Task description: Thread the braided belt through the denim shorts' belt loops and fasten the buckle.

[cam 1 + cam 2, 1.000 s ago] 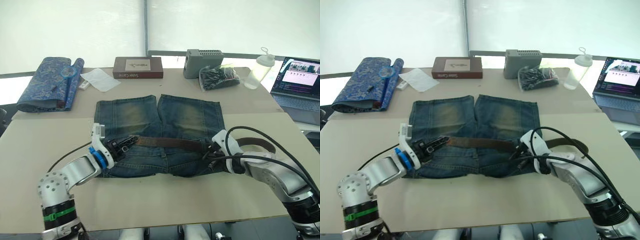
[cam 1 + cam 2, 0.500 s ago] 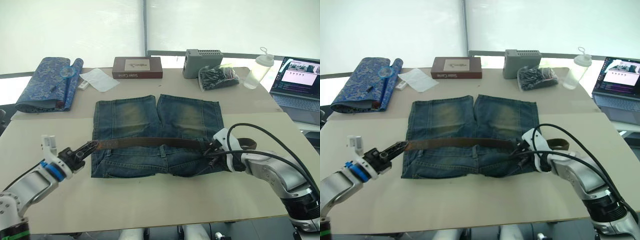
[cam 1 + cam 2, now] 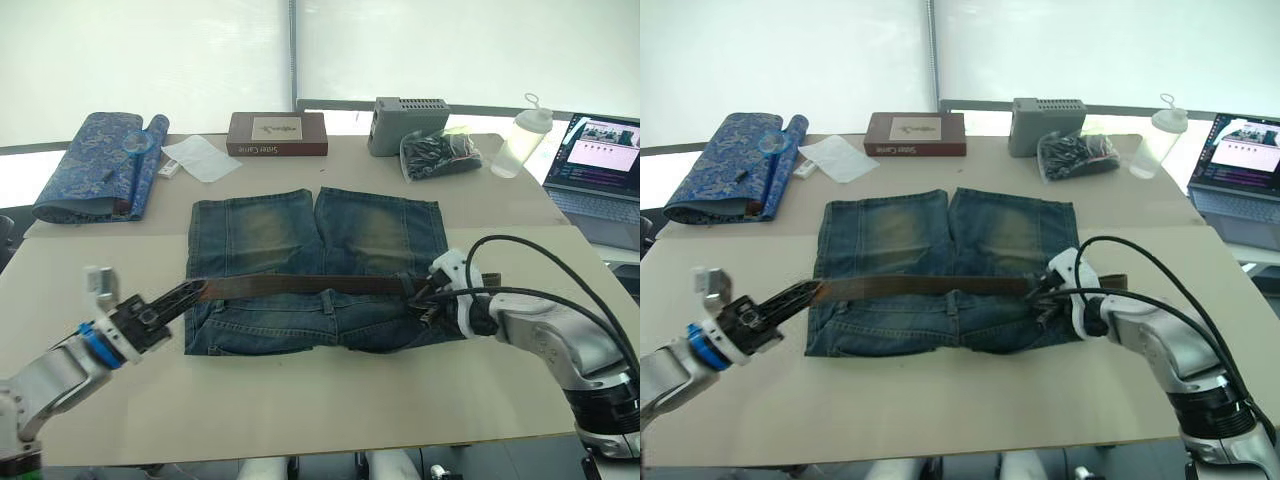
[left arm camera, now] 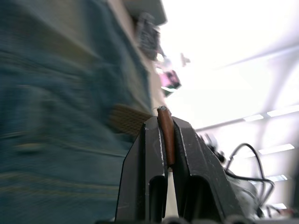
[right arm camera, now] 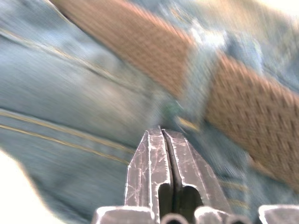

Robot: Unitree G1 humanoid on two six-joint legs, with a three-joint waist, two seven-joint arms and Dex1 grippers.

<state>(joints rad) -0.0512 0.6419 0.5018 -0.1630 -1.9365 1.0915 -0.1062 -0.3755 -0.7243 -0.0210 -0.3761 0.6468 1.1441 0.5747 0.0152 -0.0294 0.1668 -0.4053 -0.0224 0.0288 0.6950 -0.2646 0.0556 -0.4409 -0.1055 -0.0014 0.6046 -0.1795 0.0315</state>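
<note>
My left tool [image 3: 190, 294] pinches the belt [image 3: 310, 285] tip just off the shorts' [image 3: 315, 270] left edge. The belt runs crosswise along the waistband toward my right tool [image 3: 425, 298], closed and empty, pressing denim at the right end.

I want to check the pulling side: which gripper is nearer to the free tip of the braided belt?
Left. The left gripper has its fingers shut on the braided belt at that tip, by the denim shorts' left edge. The right gripper is at the shorts' opposite edge, fingers shut.
</note>
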